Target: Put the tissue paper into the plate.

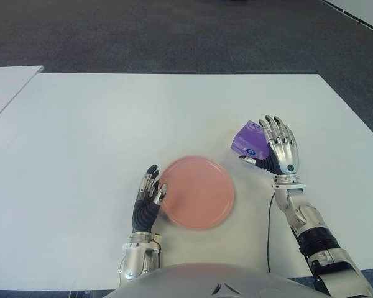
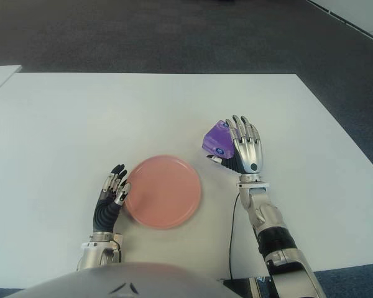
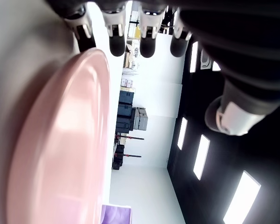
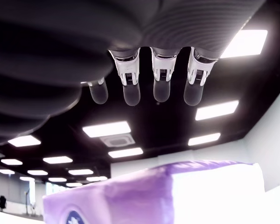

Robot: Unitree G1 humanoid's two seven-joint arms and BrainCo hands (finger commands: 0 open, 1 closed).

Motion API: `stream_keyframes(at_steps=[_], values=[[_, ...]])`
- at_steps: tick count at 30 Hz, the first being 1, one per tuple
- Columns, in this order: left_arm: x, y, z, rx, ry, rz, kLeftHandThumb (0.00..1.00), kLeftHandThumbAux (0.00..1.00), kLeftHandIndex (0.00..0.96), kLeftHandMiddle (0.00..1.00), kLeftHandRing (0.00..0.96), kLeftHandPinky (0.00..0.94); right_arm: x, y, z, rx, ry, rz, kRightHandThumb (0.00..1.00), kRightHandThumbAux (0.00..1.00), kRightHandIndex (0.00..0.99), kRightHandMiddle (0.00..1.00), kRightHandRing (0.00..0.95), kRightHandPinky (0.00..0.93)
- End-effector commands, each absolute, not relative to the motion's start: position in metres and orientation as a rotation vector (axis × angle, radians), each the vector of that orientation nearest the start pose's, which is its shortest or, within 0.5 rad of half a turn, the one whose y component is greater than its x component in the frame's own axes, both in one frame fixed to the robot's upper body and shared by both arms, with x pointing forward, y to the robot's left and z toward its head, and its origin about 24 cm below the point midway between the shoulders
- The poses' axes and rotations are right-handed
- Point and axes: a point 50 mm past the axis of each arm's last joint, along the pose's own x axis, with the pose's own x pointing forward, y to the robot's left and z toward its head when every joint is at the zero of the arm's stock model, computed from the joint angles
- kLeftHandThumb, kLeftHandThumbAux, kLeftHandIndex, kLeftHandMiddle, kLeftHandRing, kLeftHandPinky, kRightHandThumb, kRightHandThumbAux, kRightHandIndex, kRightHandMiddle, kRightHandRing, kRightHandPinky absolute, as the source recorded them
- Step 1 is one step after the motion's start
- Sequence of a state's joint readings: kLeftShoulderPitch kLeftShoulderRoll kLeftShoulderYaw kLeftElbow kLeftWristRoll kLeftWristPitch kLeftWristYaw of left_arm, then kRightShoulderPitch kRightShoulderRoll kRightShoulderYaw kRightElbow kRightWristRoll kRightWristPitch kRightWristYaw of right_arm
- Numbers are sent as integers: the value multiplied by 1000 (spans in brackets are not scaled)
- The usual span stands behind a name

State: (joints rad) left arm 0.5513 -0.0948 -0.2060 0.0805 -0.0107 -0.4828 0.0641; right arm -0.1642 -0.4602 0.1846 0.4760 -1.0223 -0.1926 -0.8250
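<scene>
Tissue paper [image 1: 248, 141]: beside open-fingered right hand [image 1: 280, 148], apart from plate [image 1: 198, 192]. Left hand [image 1: 148, 197]: open, at plate's left rim. Desk [image 1: 112, 124] far edge bare.

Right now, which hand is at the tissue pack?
The right hand, fingers open beside the purple tissue pack. The left hand is at the pink plate's left rim.

Head eyes look down; wrist cameras hug each hand

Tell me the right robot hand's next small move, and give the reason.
Probably close the right robot hand on the purple tissue pack: its fingers are spread beside the pack and not gripping it, and the pack lies on the table right of the pink plate.
</scene>
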Motion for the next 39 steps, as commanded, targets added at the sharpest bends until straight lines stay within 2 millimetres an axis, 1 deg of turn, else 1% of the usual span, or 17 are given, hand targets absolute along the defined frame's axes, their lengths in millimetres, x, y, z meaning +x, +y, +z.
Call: stream_keyframes(at_steps=[1, 3, 11, 15, 19, 27, 34, 39], values=[[105, 111, -60, -175, 355, 87, 57, 548, 0, 0, 0, 0, 271, -221, 29, -1406, -459, -260, 405, 423, 38, 68, 38, 58], [105, 111, -60, -177, 355, 87, 57, 554, 0, 0, 0, 0, 274, -220, 28, -1408, -453, -254, 410, 417, 36, 68, 39, 67], [105, 111, -62, -173, 346, 85, 56, 559, 0, 0, 0, 1, 282, -218, 25, -1416, -427, -229, 391, 415, 23, 63, 33, 19], [105, 111, -62, -160, 343, 79, 59, 555, 0, 0, 0, 0, 286, -218, 23, -1422, -415, -215, 340, 429, 7, 48, 17, 7], [106, 111, -62, -146, 338, 76, 58, 547, 0, 0, 0, 0, 288, -218, 21, -1425, -408, -211, 328, 424, 3, 46, 15, 15], [105, 111, -61, -125, 332, 77, 46, 533, 0, 0, 0, 0, 292, -220, 19, -1425, -390, -211, 342, 434, 3, 45, 14, 13], [105, 112, -62, -121, 334, 83, 67, 550, 0, 0, 0, 0, 295, -221, 19, -1428, -378, -208, 310, 452, 0, 42, 10, 1], [104, 113, -64, -122, 338, 84, 91, 559, 0, 0, 0, 0, 297, -222, 18, -1429, -367, -203, 307, 452, 0, 42, 12, 24]])
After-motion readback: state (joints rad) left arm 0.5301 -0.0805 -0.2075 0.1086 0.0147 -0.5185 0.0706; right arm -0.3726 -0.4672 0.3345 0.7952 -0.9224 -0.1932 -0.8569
